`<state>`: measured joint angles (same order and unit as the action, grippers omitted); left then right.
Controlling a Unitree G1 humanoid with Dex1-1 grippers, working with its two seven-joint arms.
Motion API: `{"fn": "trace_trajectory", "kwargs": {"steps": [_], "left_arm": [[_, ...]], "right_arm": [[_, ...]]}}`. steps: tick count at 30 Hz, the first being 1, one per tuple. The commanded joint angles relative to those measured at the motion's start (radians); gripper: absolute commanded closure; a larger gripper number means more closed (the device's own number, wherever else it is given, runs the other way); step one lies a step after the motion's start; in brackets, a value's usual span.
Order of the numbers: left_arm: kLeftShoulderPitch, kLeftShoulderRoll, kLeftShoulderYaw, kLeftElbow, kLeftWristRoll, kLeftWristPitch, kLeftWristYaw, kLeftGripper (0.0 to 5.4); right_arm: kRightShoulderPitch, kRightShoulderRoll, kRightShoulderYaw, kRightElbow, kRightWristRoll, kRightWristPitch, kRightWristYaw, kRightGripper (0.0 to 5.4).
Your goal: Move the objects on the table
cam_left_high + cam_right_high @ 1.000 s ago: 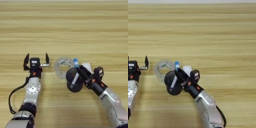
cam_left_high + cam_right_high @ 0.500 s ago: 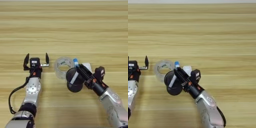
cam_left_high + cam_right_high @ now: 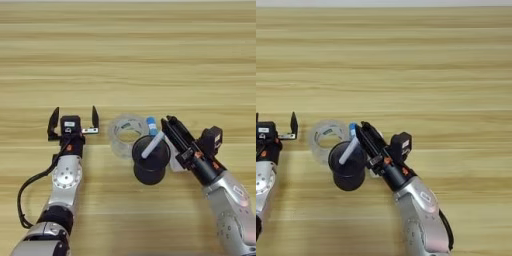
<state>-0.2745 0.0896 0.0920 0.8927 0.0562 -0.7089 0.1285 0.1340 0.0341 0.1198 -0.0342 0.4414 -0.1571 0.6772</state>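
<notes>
Dark see-through cup (image 3: 150,161) stands upright at near centre of desk (image 3: 150,60), white marker (image 3: 152,145) poking from its mouth. Right gripper (image 3: 167,135) reaches in from right, fingers clamped on marker. Clear tape roll (image 3: 123,135) lies just behind cup, blue tube (image 3: 151,123) beside it. Left gripper (image 3: 73,119) idles at left, fingers spread, holding nothing.
</notes>
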Motion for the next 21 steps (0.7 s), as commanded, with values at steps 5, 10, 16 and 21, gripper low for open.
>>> {"fn": "trace_trajectory", "kwargs": {"steps": [5, 10, 16, 21], "left_arm": [[0.007, -0.010, -0.005, -0.010, 0.008, 0.018, 0.009, 0.00], [0.007, -0.009, -0.004, -0.012, 0.007, 0.019, 0.008, 0.00], [0.009, -0.009, -0.004, -0.015, 0.008, 0.020, 0.007, 0.00], [0.015, -0.011, -0.005, -0.023, 0.009, 0.020, 0.009, 0.00]], "right_arm": [[0.000, -0.008, -0.028, -0.062, 0.010, -0.017, -0.039, 4.70], [0.006, -0.015, -0.041, -0.128, 0.042, 0.007, -0.055, 4.70], [0.008, -0.025, -0.071, -0.203, 0.151, 0.087, -0.078, 4.70], [-0.012, -0.050, -0.132, -0.242, 0.207, 0.129, -0.114, 4.70]]}}
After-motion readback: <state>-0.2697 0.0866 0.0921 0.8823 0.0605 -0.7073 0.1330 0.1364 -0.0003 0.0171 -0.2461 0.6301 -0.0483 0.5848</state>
